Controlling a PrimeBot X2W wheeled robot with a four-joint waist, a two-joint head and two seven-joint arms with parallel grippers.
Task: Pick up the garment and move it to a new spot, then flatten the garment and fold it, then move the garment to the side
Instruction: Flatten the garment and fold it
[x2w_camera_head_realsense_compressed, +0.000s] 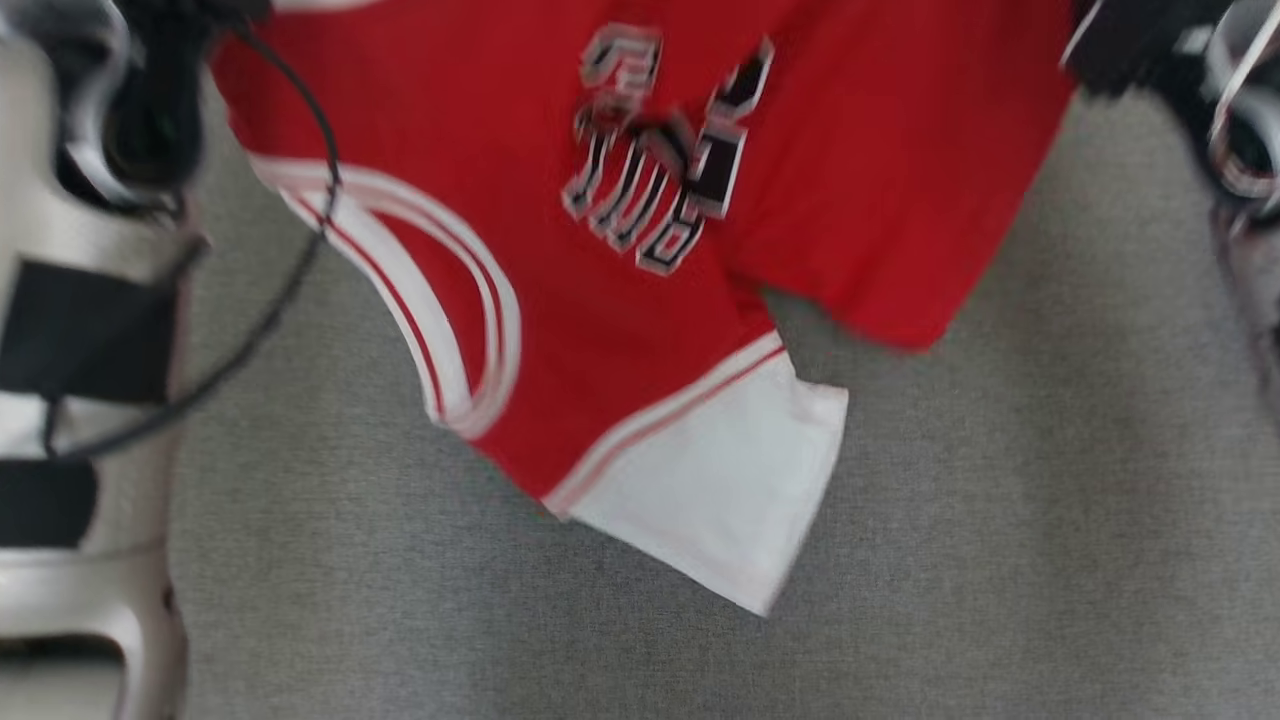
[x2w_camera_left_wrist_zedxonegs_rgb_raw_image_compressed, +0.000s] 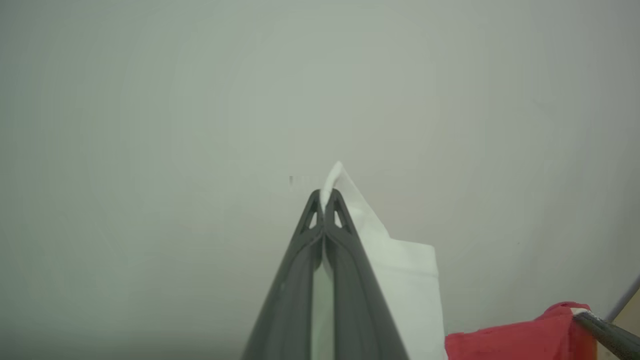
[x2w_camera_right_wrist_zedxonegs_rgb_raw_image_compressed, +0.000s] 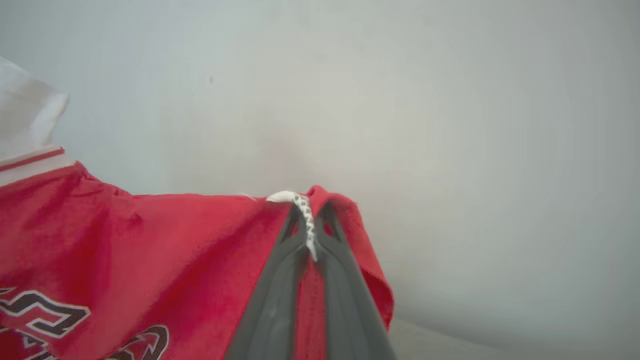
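The garment (x2w_camera_head_realsense_compressed: 560, 330) is a red jersey with black and white lettering, white-trimmed openings and a white sleeve (x2w_camera_head_realsense_compressed: 720, 500). It hangs spread across the upper head view, blurred, over the grey surface (x2w_camera_head_realsense_compressed: 1000, 560). In the left wrist view my left gripper (x2w_camera_left_wrist_zedxonegs_rgb_raw_image_compressed: 327, 195) is shut on a white corner of the garment (x2w_camera_left_wrist_zedxonegs_rgb_raw_image_compressed: 400, 280). More red cloth (x2w_camera_left_wrist_zedxonegs_rgb_raw_image_compressed: 515, 340) shows at the lower right there. In the right wrist view my right gripper (x2w_camera_right_wrist_zedxonegs_rgb_raw_image_compressed: 307, 212) is shut on a red edge of the garment (x2w_camera_right_wrist_zedxonegs_rgb_raw_image_compressed: 150, 250) with a white stitched hem. Whether the sleeve touches the surface I cannot tell.
My left arm's pale forearm (x2w_camera_head_realsense_compressed: 80, 400) with a black cable (x2w_camera_head_realsense_compressed: 290, 270) stands along the head view's left edge. The right arm's dark wrist (x2w_camera_head_realsense_compressed: 1200, 70) is at the top right. A plain pale wall (x2w_camera_left_wrist_zedxonegs_rgb_raw_image_compressed: 200, 100) lies beyond both wrist views.
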